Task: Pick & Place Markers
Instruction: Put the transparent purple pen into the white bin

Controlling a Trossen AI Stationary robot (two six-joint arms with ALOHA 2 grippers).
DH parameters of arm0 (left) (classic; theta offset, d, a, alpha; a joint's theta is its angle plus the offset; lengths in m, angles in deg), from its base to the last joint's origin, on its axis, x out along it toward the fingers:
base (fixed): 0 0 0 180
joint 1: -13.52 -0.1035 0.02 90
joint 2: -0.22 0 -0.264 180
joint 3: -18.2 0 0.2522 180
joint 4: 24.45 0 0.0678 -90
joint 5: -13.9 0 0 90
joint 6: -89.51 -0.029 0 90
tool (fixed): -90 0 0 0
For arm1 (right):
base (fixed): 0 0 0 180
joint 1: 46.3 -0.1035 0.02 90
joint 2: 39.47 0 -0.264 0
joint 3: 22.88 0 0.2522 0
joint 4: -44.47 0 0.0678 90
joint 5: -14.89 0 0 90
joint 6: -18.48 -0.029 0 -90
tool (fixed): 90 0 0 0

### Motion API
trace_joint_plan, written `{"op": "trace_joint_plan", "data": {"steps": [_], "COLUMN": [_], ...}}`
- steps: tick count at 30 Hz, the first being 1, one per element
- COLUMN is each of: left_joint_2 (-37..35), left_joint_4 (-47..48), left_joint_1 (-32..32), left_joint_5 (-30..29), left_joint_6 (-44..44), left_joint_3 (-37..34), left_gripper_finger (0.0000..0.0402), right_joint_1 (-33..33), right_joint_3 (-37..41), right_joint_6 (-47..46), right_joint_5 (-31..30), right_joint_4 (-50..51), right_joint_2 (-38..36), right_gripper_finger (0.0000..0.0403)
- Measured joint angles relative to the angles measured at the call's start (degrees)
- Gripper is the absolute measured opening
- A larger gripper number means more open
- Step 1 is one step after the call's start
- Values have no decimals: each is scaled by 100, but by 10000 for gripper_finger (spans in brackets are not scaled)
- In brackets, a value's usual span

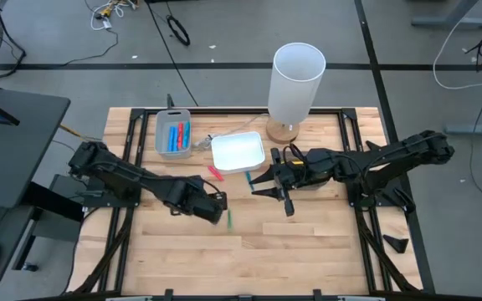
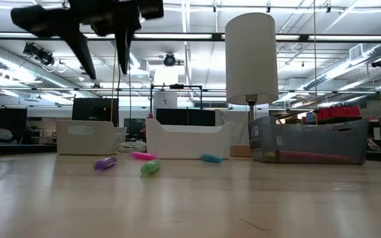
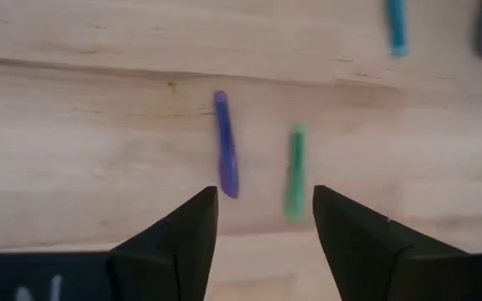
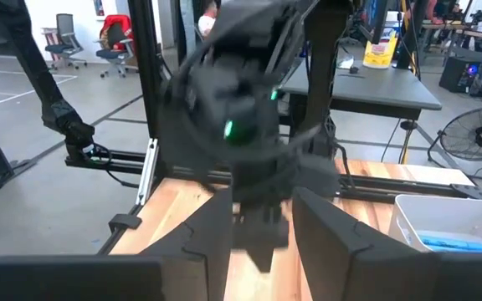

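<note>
On the wooden surface (image 1: 308,242), the left claw (image 1: 216,209) hovers just beside a green marker (image 1: 229,219). The right claw (image 1: 268,185) sits with its fingers spread near a white tray (image 1: 238,152). A grey tray (image 1: 173,134) holds blue and red markers (image 1: 176,136). A pink marker (image 1: 214,173) lies between the trays.

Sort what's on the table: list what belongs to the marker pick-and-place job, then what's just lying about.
Job:
purple marker
green marker
teal marker
pink marker
grey tray holding markers
white tray
left gripper, open above the purple and green markers

Lying about:
white lamp
</note>
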Motion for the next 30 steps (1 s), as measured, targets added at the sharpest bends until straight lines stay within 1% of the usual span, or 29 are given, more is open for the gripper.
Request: {"op": "trace_joint_plan", "data": {"steps": [8,14,23,27,30], "left_joint_2": [734,1228,1914,2081,2108], "left_joint_4": [42,23,-378,-822,-894], "left_joint_1": [-59,-104,-140,-172,-195], "left_joint_5": [-52,10,148,185,222], "left_joint_6": [335,380,478,355,216], "left_joint_3": [-2,-3,1,-42,-63], "left_gripper_finger": [204,204,204,204,204], "right_joint_1": [0,0,0,0,0], "right_joint_3": [0,2,2,4,7], "right_joint_6": [-15,-15,-6,1,2], "right_joint_5": [0,2,2,3,4], "right_joint_4": [29,52,205,296,317], "right_joint_2": [0,0,0,0,-2], "right_gripper_finger": [126,126,126,126,126]}}
